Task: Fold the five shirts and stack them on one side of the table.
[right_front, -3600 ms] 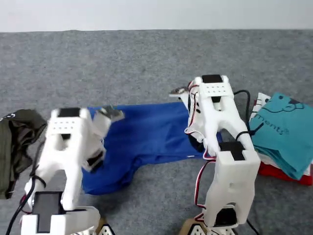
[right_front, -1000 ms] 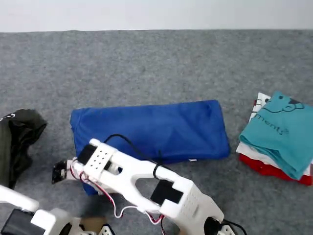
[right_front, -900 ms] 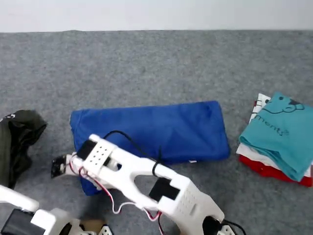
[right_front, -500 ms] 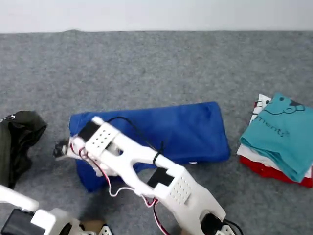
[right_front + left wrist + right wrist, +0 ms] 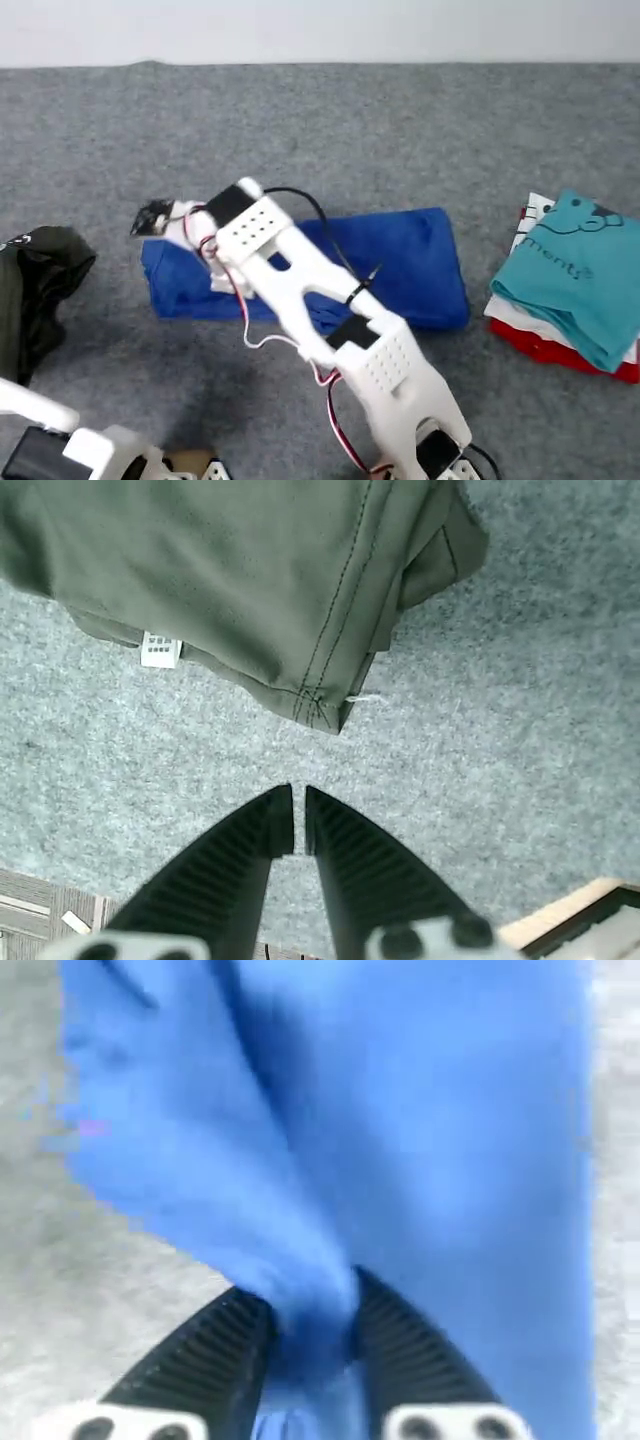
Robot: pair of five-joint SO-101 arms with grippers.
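Olive shirt [image 5: 35, 290]: crumpled, at the left edge of the grey worktop [image 5: 350, 130]. Left gripper [image 5: 298, 796]: jaws together, empty, near its hem. Blue shirt [image 5: 400, 265]: folded lengthwise, centre. Right gripper [image 5: 305, 1305]: clamped on its left end. Folded shirt stack [image 5: 565, 290], teal uppermost: right side.

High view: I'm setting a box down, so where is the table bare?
The wide far strip of the table beyond the blue shirt is bare. Crowded: the right arm crosses the middle, the olive shirt fills the left edge, the folded stack the right.
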